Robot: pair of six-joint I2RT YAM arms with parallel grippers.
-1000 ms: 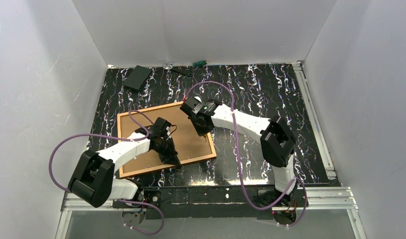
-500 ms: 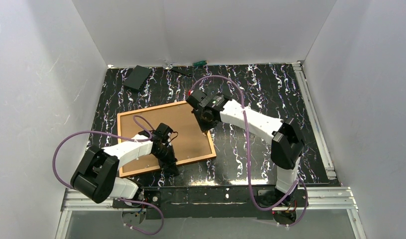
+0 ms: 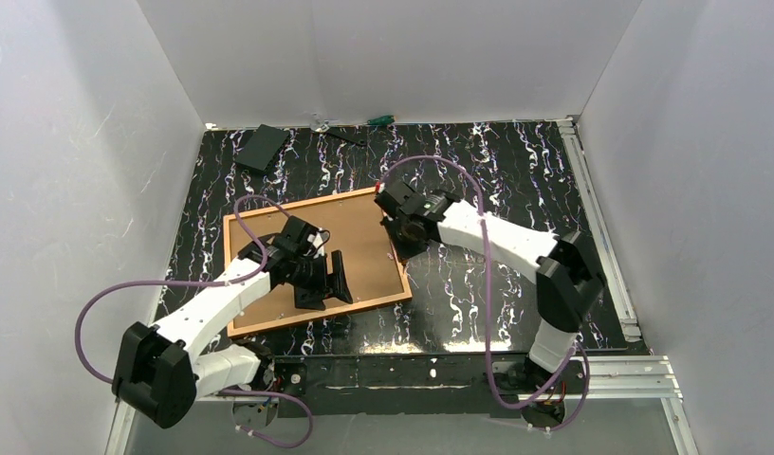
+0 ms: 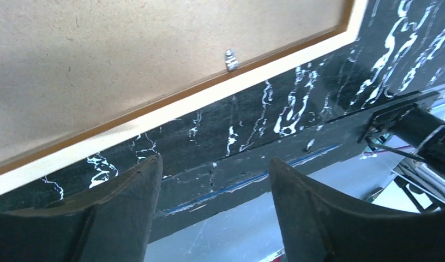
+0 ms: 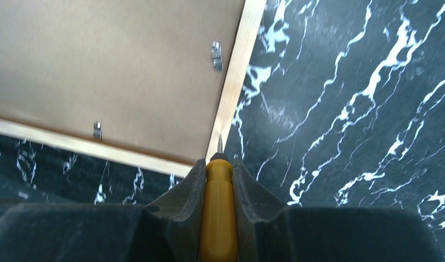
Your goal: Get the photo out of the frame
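The frame [image 3: 230,277], a thin wooden border, lies face down on the black marbled table. Inside it shows the photo [image 3: 355,232] as a plain brown board back; its printed side is hidden. My left gripper [image 3: 328,289] hovers open over the frame's near right part. In the left wrist view the left gripper [image 4: 215,185] holds nothing, with the near rail [image 4: 171,109] and a small metal clip [image 4: 230,59] beyond it. My right gripper [image 5: 218,164] is shut on a yellow-handled screwdriver [image 5: 219,207], its tip over the frame's right rail [image 5: 236,76]. Another clip [image 5: 216,55] sits just inside that rail.
A flat black object [image 3: 262,147] lies at the back left. A green-handled tool [image 3: 380,119] rests against the back wall. White walls close in the table on three sides. The table's near edge [image 4: 253,180] runs just below the left fingers.
My left gripper has opened and shifted slightly away from the frame's near rail. The right arm has carried the screwdriver rightward to the frame's right edge.
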